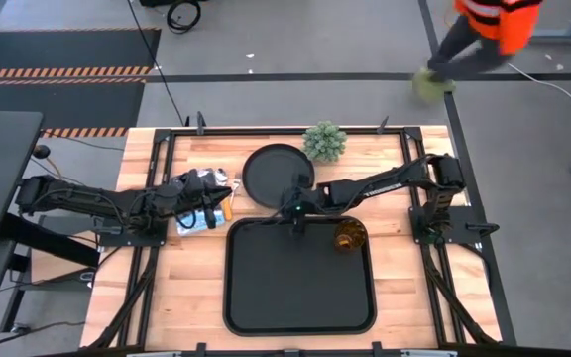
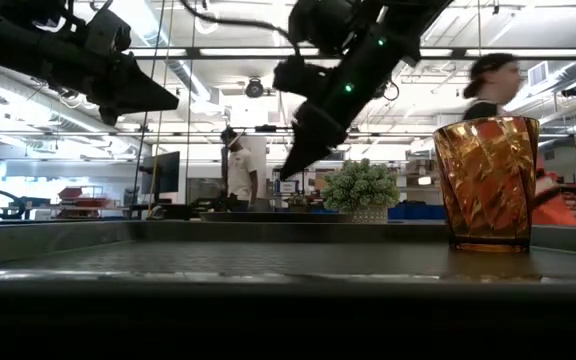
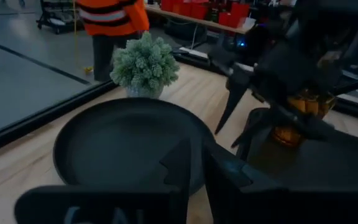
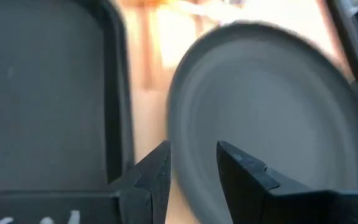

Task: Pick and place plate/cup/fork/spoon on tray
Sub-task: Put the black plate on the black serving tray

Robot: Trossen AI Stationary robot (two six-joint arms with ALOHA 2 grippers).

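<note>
The wooden counter (image 1: 191, 297) fills the middle of the high view, and the tray (image 1: 300, 297) lies flat at its lower centre, the largest thing on it. Just above the tray's upper edge, slightly left of centre, sits the plate (image 1: 271, 169) on the bare wood, close to the tray but not on it; in the right wrist view the plate (image 4: 272, 118) and the tray (image 4: 48, 93) lie side by side with a strip of wood between them. A small potted plant (image 1: 325, 141) stands at the plate's upper right. The cup (image 1: 350, 236) stands upright inside the tray's upper right corner; the low view shows it at right, upright on the tray floor (image 2: 486, 182).

The right pincer (image 1: 296, 220) hangs at the seam between plate and tray, near the plate's lower rim. Its fingers (image 4: 244, 171) are parted and grasp nothing, the plate's rim showing in the gap between them. The left pincer (image 1: 206, 193) waits over the counter to the plate's left, above some blue and orange items that cannot be made out; it is shut.

A person in an orange vest (image 1: 494, 25) walks at the upper right, beyond the counter.
</note>
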